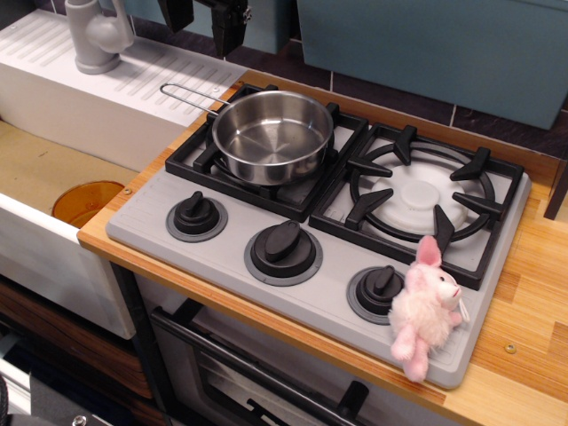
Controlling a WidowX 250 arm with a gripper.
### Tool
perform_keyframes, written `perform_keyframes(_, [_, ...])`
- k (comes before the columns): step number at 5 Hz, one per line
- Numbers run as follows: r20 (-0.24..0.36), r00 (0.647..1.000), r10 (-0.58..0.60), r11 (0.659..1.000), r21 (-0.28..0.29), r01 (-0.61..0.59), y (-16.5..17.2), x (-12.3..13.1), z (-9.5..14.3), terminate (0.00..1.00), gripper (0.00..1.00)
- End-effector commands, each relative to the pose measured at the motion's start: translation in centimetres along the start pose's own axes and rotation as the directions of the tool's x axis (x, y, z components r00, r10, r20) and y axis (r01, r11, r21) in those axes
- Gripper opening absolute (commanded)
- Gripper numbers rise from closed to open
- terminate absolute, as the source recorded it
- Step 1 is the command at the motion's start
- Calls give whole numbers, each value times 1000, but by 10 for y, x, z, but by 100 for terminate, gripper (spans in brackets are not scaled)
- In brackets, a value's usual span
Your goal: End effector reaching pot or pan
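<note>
A small shiny steel saucepan (272, 135) stands upright on the left burner grate of the toy stove (293, 257). Its thin wire loop handle (188, 94) points to the upper left. My black gripper (202, 22) hangs at the top edge of the view, above and behind the pan, well apart from it. Only the lower ends of its two fingers (229, 27) show, with a wide gap between them, so it is open and empty. The rest of the arm is out of view.
A pink plush bunny (426, 308) lies at the stove's front right corner. Three black knobs (283, 247) line the stove front. The right burner (417, 195) is bare. A sink with a grey faucet (96, 35) and an orange bowl in it lies to the left.
</note>
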State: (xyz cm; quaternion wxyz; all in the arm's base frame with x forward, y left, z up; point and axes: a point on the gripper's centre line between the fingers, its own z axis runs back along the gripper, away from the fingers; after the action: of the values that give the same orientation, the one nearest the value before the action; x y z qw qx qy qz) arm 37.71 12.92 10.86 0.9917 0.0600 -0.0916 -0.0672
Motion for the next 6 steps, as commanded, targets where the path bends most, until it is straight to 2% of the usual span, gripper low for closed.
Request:
perform_keyframes(1, [0, 1000, 0, 1000, 0, 0, 0, 0, 0, 0, 100])
perform_keyframes(3, [-8, 997, 81, 997, -9, -81, -49, 8, 9, 0, 100])
perform_keyframes(5, [-87, 987, 138, 990, -10, -140, -83, 14, 38, 0, 100])
perform_keyframes(6, [-89, 984, 154, 988, -10, -156, -91, 14, 40, 0, 100])
